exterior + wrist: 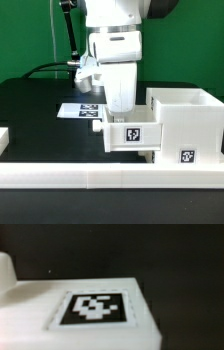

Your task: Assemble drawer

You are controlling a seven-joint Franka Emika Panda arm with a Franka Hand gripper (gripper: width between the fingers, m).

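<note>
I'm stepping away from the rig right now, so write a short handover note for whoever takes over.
End effector: down behind the small white plastic tray; fingers hidden, grip cannot be told.
Parts: that tagged tray sits at the front opening of the large white hollow case, partly sticking out. The wrist view shows a white surface with a tag close up.
Done: one tray at the case.
Left: seating it fully; a second tray is not visible.

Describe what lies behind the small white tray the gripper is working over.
Behind the small tray lies the flat marker board on the black table. The robot arm covers much of it; the gripper's fingers are hidden.
</note>
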